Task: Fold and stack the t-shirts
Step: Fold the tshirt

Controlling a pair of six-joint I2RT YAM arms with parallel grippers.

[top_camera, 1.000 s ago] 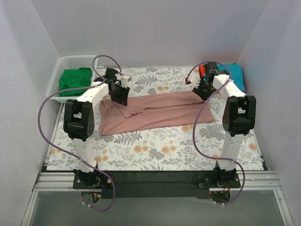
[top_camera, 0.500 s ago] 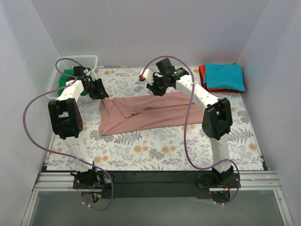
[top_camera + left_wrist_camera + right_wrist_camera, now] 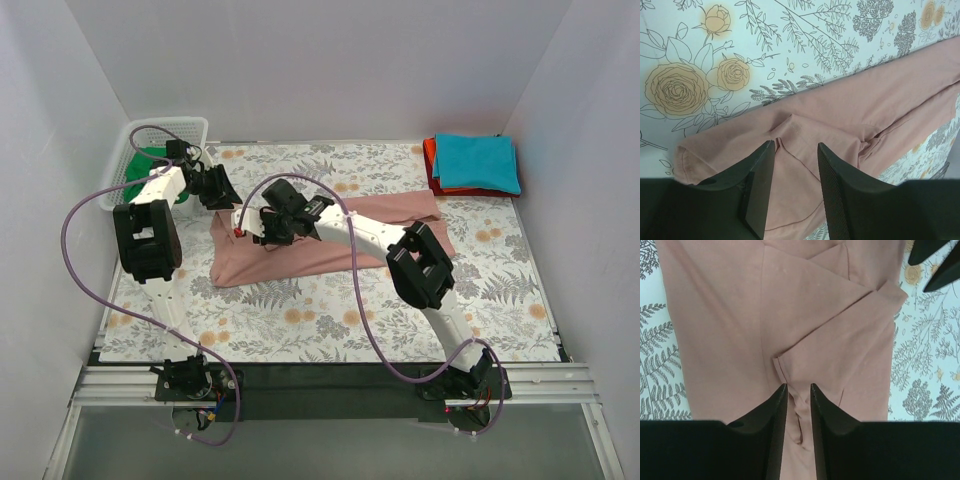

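The dusty-pink t-shirt [image 3: 255, 262] lies folded into a long band across the floral cloth. My right arm reaches over it to its left part. There the right gripper [image 3: 258, 226] [image 3: 797, 388] hovers slightly open over a raised ridge of pink fabric beside a sleeve hem. My left gripper [image 3: 216, 187] [image 3: 795, 150] hovers at the shirt's far left corner, its jaws open, with flat pink cloth [image 3: 850, 110] under them and nothing between. A green t-shirt [image 3: 150, 160] lies in the basket. A teal t-shirt [image 3: 478, 160] rests folded on a red-orange one [image 3: 431, 160] at the far right.
The white mesh basket [image 3: 165, 125] stands in the far left corner, just behind my left gripper. White walls close in the back and both sides. Purple cables loop off both arms. The left gripper's dark fingertips [image 3: 935, 260] show in the right wrist view's top right corner.
My right arm swept from the far right corner across to the shirt's left part and narrowed its jaws above a fold. My left gripper backed off toward the basket.
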